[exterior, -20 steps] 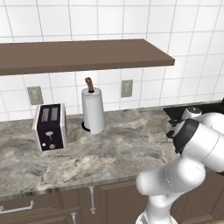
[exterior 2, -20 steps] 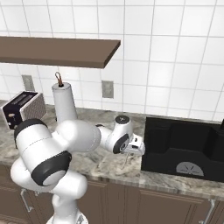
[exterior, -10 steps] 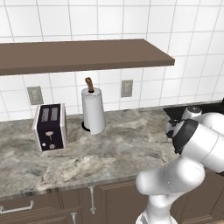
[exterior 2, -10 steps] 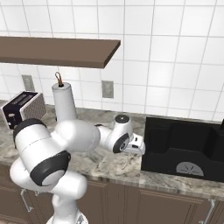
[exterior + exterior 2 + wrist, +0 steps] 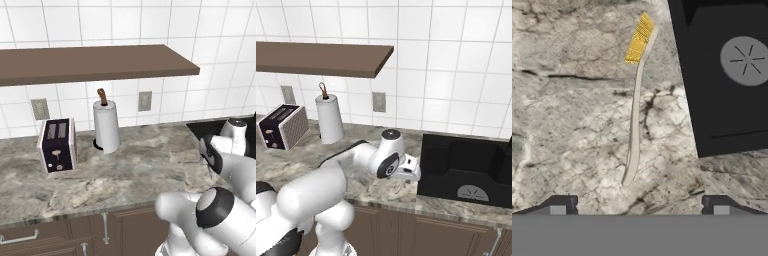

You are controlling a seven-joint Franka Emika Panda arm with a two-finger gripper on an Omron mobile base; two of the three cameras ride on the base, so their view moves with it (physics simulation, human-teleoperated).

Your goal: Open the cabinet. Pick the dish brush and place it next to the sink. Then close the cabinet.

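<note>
The dish brush (image 5: 635, 115) lies flat on the marbled counter, its yellow head (image 5: 640, 39) pointing away and its thin cream handle running toward me. Just to its right is the black sink (image 5: 722, 75), close beside the brush without touching it. My gripper (image 5: 639, 206) hovers over the handle's near end, open, with nothing between its fingertips (image 5: 559, 205). In the right base view my gripper (image 5: 404, 179) points down at the counter just left of the sink (image 5: 466, 170). Brown cabinet fronts (image 5: 125, 232) under the counter look shut.
A toaster (image 5: 57, 145) and a white paper-towel roll (image 5: 106, 126) stand at the back of the counter, well left of my hand. A brown shelf (image 5: 95, 62) runs along the tiled wall above. My own arm (image 5: 341, 175) stretches across the counter's front edge.
My fingers have spread wide apart and the brush rests free on the counter. The arm has changed its pose, but the base has hardly moved.
</note>
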